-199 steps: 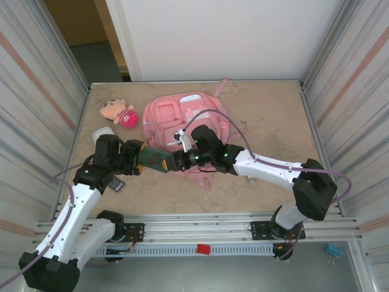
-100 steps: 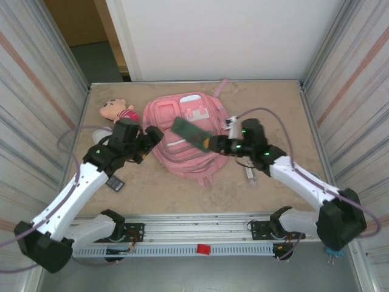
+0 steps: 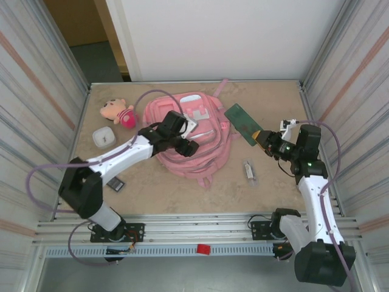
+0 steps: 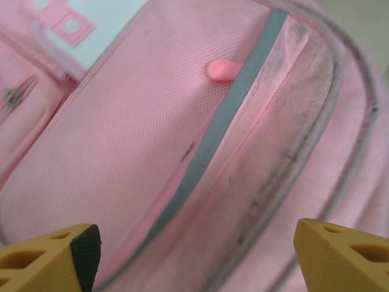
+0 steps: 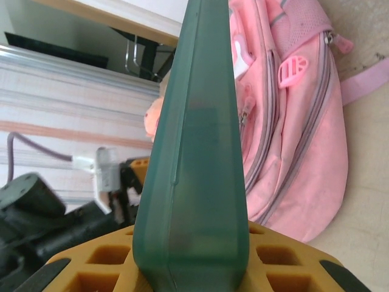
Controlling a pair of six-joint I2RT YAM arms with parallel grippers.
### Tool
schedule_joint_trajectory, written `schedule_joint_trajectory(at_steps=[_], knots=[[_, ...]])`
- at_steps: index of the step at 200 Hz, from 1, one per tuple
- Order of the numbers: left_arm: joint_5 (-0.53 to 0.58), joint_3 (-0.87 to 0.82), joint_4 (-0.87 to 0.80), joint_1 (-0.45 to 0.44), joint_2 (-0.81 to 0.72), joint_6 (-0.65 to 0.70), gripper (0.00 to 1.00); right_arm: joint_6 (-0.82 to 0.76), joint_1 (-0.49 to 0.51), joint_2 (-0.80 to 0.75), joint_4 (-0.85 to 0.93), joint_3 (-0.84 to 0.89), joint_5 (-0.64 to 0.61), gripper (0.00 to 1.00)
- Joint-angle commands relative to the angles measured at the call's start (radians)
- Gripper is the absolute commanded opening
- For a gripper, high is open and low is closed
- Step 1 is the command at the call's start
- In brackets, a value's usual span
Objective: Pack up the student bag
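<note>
Pink fabric lay directly under the left jaws, which stood wide apart with nothing between them. This was the student bag (image 4: 152,134), its grey trim strip (image 4: 231,115) running up through the gap between the two yellow fingertips (image 4: 42,258). From above, those jaws were low over the middle of the bag; whether they touched it I could not tell. The right jaws were clamped on one end of a flat dark-green case (image 3: 243,123), held up off the tan worktop (image 3: 273,100). The bag lay flat ahead of these jaws, beyond the case's free end and apart from it. A plush doll (image 3: 118,112) and a small white container (image 3: 104,137) sat left of the left jaws, well apart from the right ones.
</note>
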State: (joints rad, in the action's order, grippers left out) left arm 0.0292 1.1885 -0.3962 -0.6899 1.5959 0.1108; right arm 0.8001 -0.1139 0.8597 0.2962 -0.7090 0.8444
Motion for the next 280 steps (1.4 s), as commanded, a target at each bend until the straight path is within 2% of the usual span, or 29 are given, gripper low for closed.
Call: schedule_joint_trajectory(at_steps=[1,20,48,76,120,127,135,145,158,176,186,207,239,258,280], knots=[[-0.005,0.078,0.036,-0.005,0.072,0.259,0.9,-0.024,-0.008,-0.027,0.034,0.015,0.066,0.19],[-0.015,0.109,0.031,-0.005,0.129,0.272,0.93,-0.025,-0.009,-0.034,0.043,0.017,0.064,0.19],[-0.032,0.114,0.036,-0.004,0.16,0.268,0.92,-0.027,-0.009,-0.046,0.054,0.016,0.056,0.19],[-0.149,0.063,0.05,-0.007,0.115,0.292,0.95,-0.026,-0.015,-0.053,0.06,0.019,0.053,0.19],[0.027,0.035,0.067,-0.004,0.153,0.307,0.92,-0.024,-0.016,-0.05,0.06,0.012,0.062,0.19],[0.085,0.041,0.068,-0.006,0.17,0.306,0.86,-0.024,-0.018,-0.051,0.062,0.012,0.065,0.19],[0.144,0.055,0.057,-0.005,0.184,0.29,0.73,-0.024,-0.022,-0.054,0.064,0.016,0.069,0.19],[0.155,0.069,0.042,-0.005,0.174,0.266,0.59,-0.023,-0.039,-0.059,0.071,0.027,0.078,0.18],[0.091,0.08,0.028,-0.005,0.127,0.226,0.47,-0.018,-0.083,-0.064,0.096,0.046,0.094,0.18],[-0.012,0.111,0.0,-0.004,0.035,0.113,0.19,-0.008,-0.157,-0.075,0.128,0.073,0.129,0.19],[-0.059,0.129,-0.007,-0.003,-0.01,0.051,0.11,-0.007,-0.191,-0.083,0.144,0.083,0.145,0.19],[-0.143,0.151,0.003,0.016,-0.082,-0.049,0.05,-0.021,-0.212,-0.101,0.189,0.088,0.173,0.2],[-0.222,0.207,-0.021,0.081,-0.109,-0.142,0.03,-0.009,-0.188,-0.146,0.226,0.093,0.261,0.21],[-0.275,0.235,-0.019,0.105,-0.11,-0.183,0.02,0.047,-0.089,-0.181,0.204,0.098,0.259,0.23],[-0.302,0.273,-0.017,0.118,-0.104,-0.226,0.03,0.187,0.082,-0.213,0.091,0.129,0.137,0.23]])
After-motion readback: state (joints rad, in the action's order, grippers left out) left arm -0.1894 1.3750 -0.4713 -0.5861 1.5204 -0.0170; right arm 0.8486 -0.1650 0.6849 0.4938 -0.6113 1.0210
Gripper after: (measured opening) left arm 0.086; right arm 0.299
